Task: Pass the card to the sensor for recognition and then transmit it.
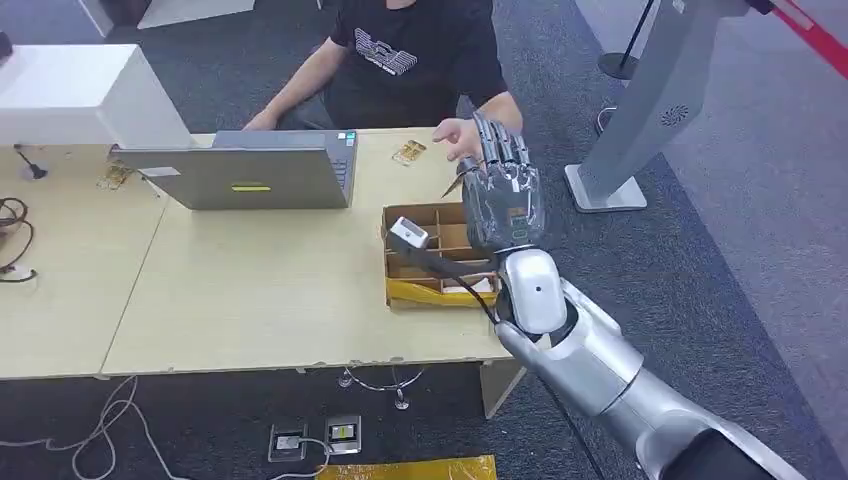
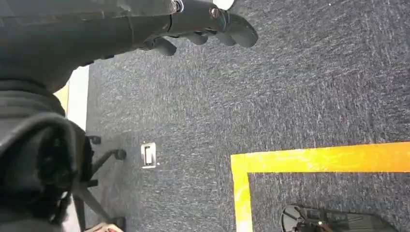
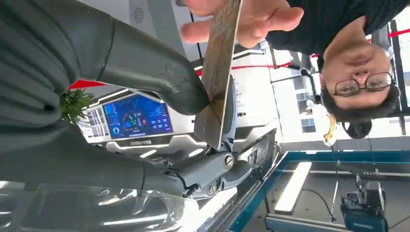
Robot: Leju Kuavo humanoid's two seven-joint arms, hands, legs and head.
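At the far left of the pale wooden table [image 1: 250, 290], a white box [image 1: 80, 95] stands beside loose cables [image 1: 15, 240], with a small brass piece [image 1: 115, 178] just by an open grey laptop [image 1: 250, 175] whose back faces the robot. A person in a black T-shirt [image 1: 415, 50] sits behind the table, one arm by the laptop, the other hand [image 1: 458, 135] stretched toward the robot. A second brass piece [image 1: 410, 153] lies on the table near that hand. Further right, a cardboard box [image 1: 440, 255] with dividers sits at the table's corner, a white camera [image 1: 409, 235] on a black bracket from the robot's right wrist held above its left side. Above the box the silver right arm rises, its right hand [image 1: 503, 195] upright, thumb and a finger pinching the card [image 3: 220, 72]; the right wrist view shows the thumb [image 3: 159, 72] pressed on the card's face while the person's fingers [image 3: 251, 21] close on its far end, so the card sits between both hands, well above the camera. To the right, a grey stand [image 1: 650, 110] rests on dark carpet [image 1: 740, 200]. The left hand [image 2: 208, 21] hangs over carpet marked with yellow tape [image 2: 309, 159], holding nothing, its dark fingers loosely curled; they are relaxed, not clenched.
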